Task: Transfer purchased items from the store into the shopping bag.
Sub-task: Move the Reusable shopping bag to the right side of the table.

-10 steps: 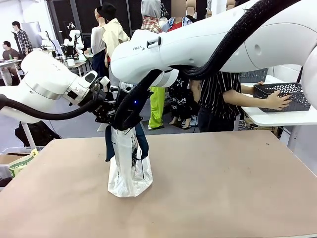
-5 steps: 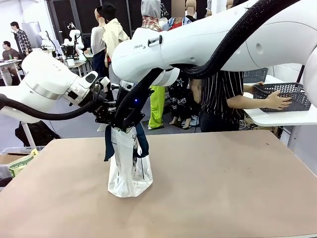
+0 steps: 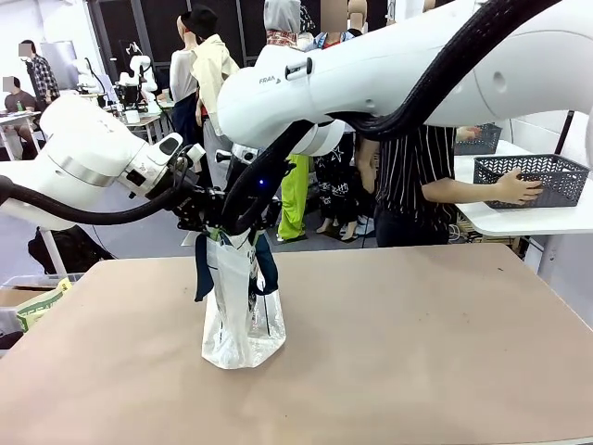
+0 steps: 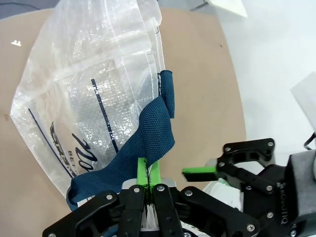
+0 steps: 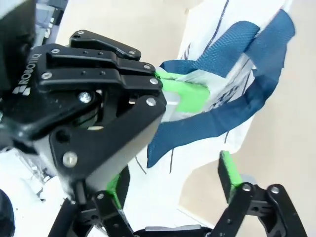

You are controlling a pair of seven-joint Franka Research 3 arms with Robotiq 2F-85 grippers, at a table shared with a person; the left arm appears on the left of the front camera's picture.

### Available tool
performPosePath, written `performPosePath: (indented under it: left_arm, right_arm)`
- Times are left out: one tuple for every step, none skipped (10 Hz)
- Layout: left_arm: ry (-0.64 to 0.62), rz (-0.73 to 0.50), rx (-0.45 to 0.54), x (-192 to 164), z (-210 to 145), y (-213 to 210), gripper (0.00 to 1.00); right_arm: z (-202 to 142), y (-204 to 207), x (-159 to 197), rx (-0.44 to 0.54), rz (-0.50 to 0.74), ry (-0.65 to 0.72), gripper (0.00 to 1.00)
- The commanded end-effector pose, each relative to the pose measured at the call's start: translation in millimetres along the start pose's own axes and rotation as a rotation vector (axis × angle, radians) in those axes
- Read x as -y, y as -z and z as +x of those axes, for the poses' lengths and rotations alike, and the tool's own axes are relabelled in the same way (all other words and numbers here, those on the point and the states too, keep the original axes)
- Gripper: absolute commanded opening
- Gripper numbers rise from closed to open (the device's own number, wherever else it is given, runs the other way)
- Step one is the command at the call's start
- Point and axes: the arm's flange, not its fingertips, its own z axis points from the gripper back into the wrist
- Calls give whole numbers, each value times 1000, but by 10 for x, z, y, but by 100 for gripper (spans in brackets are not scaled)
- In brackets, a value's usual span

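Note:
The shopping bag (image 3: 243,320), whitish and translucent with navy strap handles, stands upright on the left of the table. My left gripper (image 3: 206,222) is shut on its rim beside a navy strap (image 4: 148,136), green pads pressed together (image 4: 147,177). My right gripper (image 3: 246,221) hovers open just over the bag's mouth, its green pads (image 5: 229,173) wide apart with nothing between them; the bag (image 5: 217,22) lies beyond them. The store, a dark grey slotted basket (image 3: 537,176), sits on a side table at far right under a person's hand (image 3: 519,190). The purchased items are out of view.
The brown table (image 3: 417,343) stretches to the right of the bag. A person in a striped shirt (image 3: 412,185) stands at the far edge. A second grey basket (image 3: 477,139) sits behind. A bin with packets (image 3: 32,306) is at lower left.
My right gripper has opened and let go of the bag's top, and that arm has lifted slightly. The left gripper holds as before.

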Motion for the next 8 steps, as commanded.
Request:
performPosePath:
  left_arm:
    - [-15, -6, -19, -12, -4, -4, 0]
    - [-12, -2, -21, -10, -4, -5, 0]
    - [-15, 0, -21, -13, -16, -14, 0]
    - [-19, 3, -19, -24, -15, -29, 0]
    - [-21, 5, -18, -32, -9, -40, 0]
    - [-16, 22, -20, -28, -7, -46, 0]
    - [-3, 39, -25, -14, 2, -60, 0]
    - [1, 51, -25, -3, 3, -74, 0]
  right_arm:
    - [-249, -94, 67, 50, 20, 31, 100]
    - [-322, -167, 102, 52, 14, 41, 100]
    - [-458, -282, 159, 52, -11, 67, 100]
    - [-604, -439, 249, 81, 2, 80, 100]
    - [-752, -634, 388, 132, -19, 119, 100]
    - [-904, -866, 569, 194, -66, 198, 100]
    - [-1107, -1156, 791, 254, -131, 293, 100]
    - [-1293, -1399, 1005, 270, -175, 292, 100]
